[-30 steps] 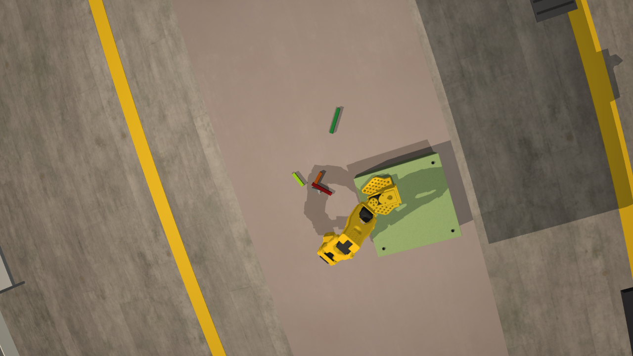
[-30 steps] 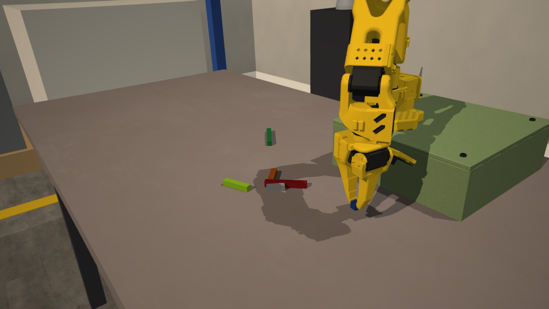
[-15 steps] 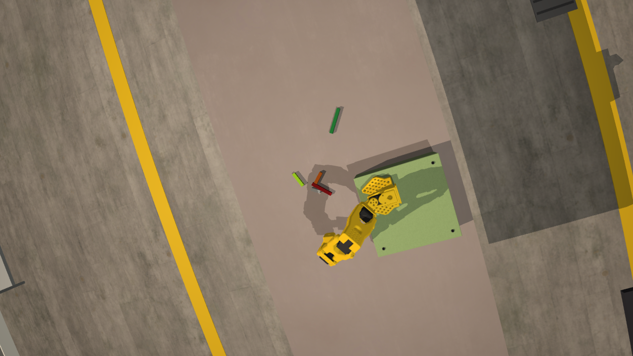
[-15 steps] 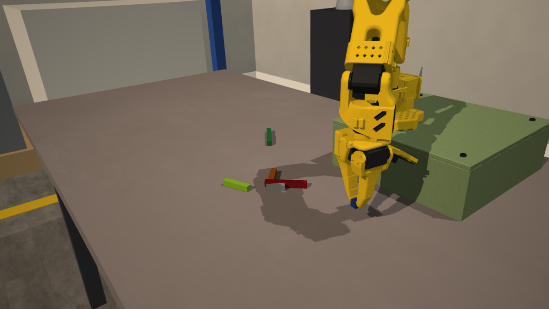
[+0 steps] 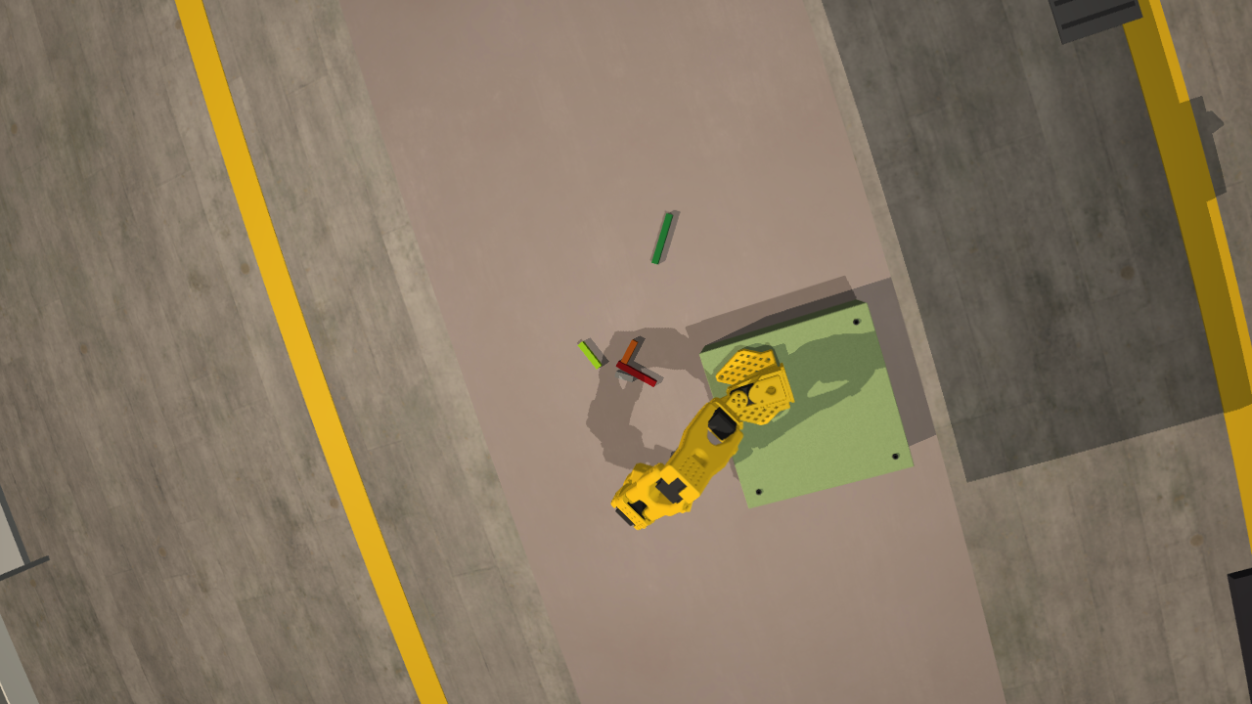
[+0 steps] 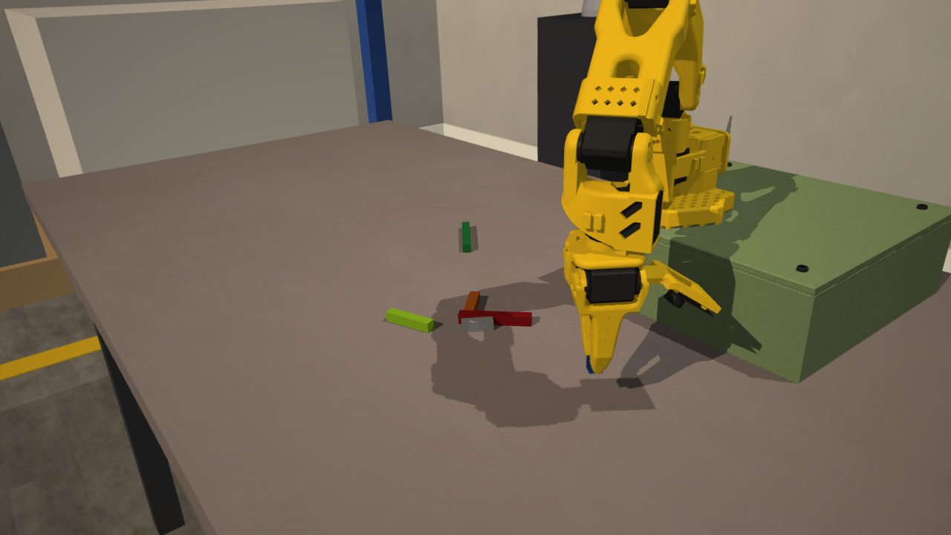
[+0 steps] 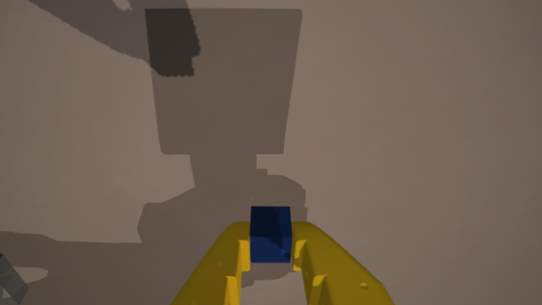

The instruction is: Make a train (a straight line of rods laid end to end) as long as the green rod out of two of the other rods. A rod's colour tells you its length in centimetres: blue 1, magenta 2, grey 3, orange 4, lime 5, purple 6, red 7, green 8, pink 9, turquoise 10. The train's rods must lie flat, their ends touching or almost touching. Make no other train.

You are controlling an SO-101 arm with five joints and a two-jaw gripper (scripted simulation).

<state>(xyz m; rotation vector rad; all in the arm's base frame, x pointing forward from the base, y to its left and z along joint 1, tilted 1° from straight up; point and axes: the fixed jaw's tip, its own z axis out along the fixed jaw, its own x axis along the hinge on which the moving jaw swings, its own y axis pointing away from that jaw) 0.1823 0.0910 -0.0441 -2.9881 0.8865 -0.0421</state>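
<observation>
Jaws pinching blue rod (image 6: 589, 364) (image 7: 271, 234) mid-sides, above surface | red rod (image 5: 636, 374) (image 6: 515, 318) at jaws' 12 o'clock, top view | est. handling: blue light, rigid, short grip, may twist; take red across its middle, orange rod (image 5: 629, 352) (image 6: 472, 301) crowding it

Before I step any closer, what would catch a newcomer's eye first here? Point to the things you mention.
Probably the big bright yellow arm (image 5: 700, 451) (image 6: 614, 219), reaching out from its green box (image 5: 831, 419) (image 6: 857, 319), with a tiny blue block (image 6: 589, 364) (image 7: 271, 234) pinched in its claw (image 6: 594, 362) (image 7: 271, 239). Next, perhaps, the red stick (image 5: 643, 376) (image 6: 515, 318) on the table, with an orange one (image 5: 629, 352) (image 6: 472, 300) beside it and a lime one (image 5: 590, 354) (image 6: 409, 320) lying apart.
</observation>
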